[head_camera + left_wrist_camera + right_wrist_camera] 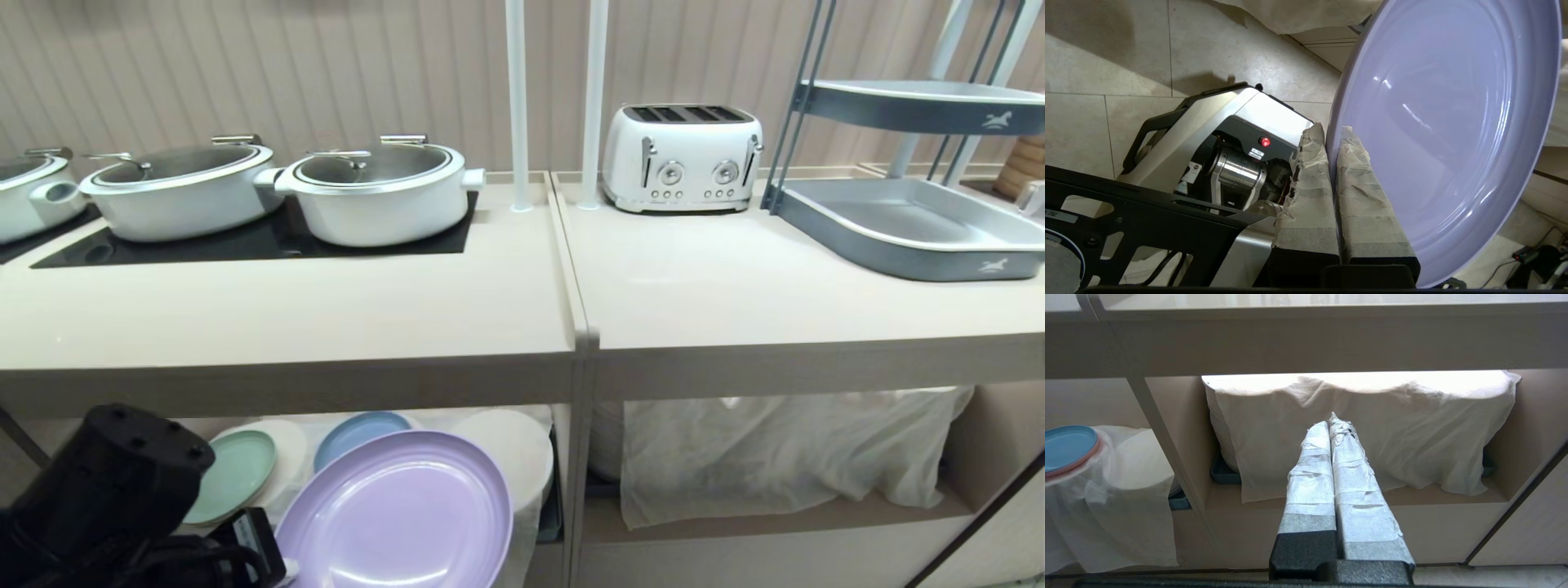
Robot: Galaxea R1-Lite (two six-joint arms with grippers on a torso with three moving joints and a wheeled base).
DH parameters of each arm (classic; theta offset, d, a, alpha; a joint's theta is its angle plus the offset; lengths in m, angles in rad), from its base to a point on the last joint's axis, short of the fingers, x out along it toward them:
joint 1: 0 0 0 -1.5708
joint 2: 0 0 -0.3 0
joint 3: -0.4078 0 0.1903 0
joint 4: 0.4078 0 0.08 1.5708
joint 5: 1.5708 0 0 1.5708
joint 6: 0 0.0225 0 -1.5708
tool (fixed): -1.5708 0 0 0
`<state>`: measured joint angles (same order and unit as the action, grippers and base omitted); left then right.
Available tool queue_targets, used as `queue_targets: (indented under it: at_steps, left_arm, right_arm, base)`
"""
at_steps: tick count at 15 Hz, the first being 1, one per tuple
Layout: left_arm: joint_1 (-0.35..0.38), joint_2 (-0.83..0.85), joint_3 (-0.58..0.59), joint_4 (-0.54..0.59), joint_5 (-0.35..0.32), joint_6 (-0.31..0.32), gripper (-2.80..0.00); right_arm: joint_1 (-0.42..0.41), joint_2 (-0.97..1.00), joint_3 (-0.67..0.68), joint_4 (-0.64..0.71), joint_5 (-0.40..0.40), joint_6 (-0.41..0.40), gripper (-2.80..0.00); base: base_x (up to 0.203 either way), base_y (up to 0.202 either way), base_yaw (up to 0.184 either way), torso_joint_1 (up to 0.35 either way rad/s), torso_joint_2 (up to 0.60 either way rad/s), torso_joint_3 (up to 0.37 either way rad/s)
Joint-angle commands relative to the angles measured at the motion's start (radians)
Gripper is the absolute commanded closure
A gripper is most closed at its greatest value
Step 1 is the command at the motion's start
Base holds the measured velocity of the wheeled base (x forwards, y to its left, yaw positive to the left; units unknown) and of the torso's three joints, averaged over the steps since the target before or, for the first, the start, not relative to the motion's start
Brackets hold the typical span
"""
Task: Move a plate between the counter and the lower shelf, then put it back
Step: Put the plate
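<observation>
Below the counter point(286, 318), at the near left, the left gripper point(1333, 134) has its taped fingers point(1306, 196) clamped on the rim of the lilac plate point(400, 514), one finger on each face. That plate hangs tilted in front of the lower shelf point(522, 457), where a mint-green plate point(237, 474) and a blue plate point(359, 433) rest on cloth-covered humps behind it. Up on the counter, two white pots point(375, 196) sit on the black hob. Further right, a white toaster point(682, 159) stands on the adjoining top. The right gripper point(1333, 424) points at the draped cloth point(1412, 428) in the neighbouring compartment, its fingers pressed together on nothing.
</observation>
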<state>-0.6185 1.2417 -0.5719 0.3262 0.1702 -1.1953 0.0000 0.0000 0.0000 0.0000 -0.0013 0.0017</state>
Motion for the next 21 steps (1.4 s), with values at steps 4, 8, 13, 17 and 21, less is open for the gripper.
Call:
queue_targets:
  at_steps: [4,8,13,17,21]
  left_arm:
    - [-0.003,-0.005,0.001,0.001,0.000,-0.009,0.00]
    - [-0.003,-0.006,0.000,0.001,0.002,-0.010,0.00]
    - [0.000,-0.004,0.000,-0.001,0.002,-0.009,0.00]
    - [0.000,-0.004,0.000,-0.003,0.002,-0.009,0.00]
    - [0.000,-0.002,0.000,-0.003,0.002,-0.009,0.00]
  right_arm:
    - [0.000,0.000,0.000,0.000,0.000,0.000,0.00]
    - [0.000,0.000,0.000,0.000,0.000,0.000,0.00]
    - [0.000,0.000,0.000,0.000,0.000,0.000,0.00]
    - [0.000,0.000,0.000,0.000,0.000,0.000,0.00]
    - [0.000,0.000,0.000,0.000,0.000,0.000,0.00]
  base:
    - [0.000,0.000,0.000,0.271,-0.58,-0.305]
    - [0.000,0.000,0.000,0.267,-0.56,-0.292]
    - [0.000,0.000,0.000,0.180,-0.37,-0.195]
    - [0.000,0.000,0.000,0.162,-0.33,-0.171]
    - [0.000,0.000,0.000,0.159,-0.32,-0.160]
